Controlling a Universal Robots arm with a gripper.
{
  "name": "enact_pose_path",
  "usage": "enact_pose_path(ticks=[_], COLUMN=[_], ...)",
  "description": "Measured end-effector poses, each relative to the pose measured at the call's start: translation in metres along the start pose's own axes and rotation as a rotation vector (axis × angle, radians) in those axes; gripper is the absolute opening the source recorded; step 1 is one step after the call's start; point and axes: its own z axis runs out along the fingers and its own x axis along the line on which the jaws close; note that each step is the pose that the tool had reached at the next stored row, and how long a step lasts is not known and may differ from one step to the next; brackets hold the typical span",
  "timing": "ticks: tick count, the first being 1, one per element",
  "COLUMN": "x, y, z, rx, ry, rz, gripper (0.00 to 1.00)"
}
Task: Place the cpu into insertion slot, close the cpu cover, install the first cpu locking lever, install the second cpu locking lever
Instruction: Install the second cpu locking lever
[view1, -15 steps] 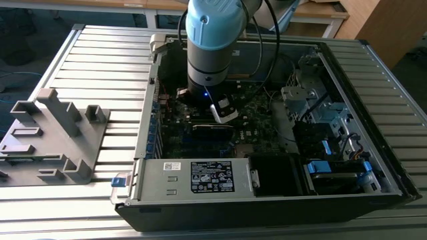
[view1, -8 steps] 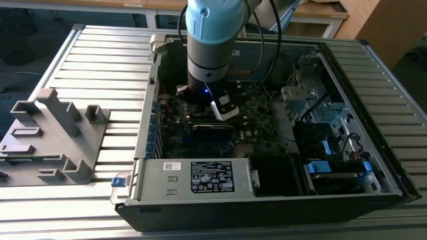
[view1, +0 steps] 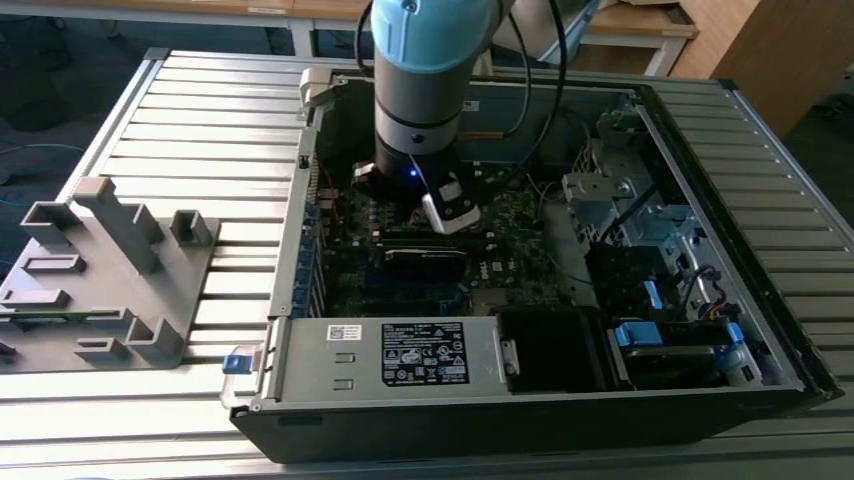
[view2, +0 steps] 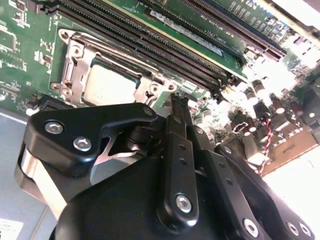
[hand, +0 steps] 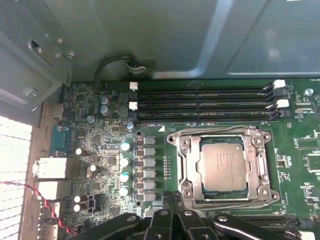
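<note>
The cpu (hand: 220, 169) sat under the closed cover (hand: 260, 150); the hand (hand: 175, 196), fingers together, worked a lever beside it.

Slatted metal table (view1: 200, 110), wooden desks (view1: 641, 22), dark floor (view1: 54, 80)

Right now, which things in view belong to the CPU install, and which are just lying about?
Job:
cpu, seated in its socket
cpu cover, closed around it
gripper, beside the socket

Lying about:
memory slots
power supply
grey fixture outside the case
</note>
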Motion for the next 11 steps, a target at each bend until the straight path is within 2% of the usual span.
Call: enact_pose_path(ticks=[1,2,4,5,11], x=[0.0001,0.0001,0.0001,0.0001,-0.0025], y=[0.0001,0.0002,0.0002,0.0002,0.0004], z=[-0.0006,-0.0009,-0.0009,-0.0009,-0.0006], rx=[0.0107,0.0245,0.0595,0.0735,0.0749], ry=[-0.0004,-0.0007,-0.0022,-0.0037,-0.0039], rz=[0.000,0.000,0.002,0.005,0.005], gripper=[0.10,0.10,0.10,0.10,0.10])
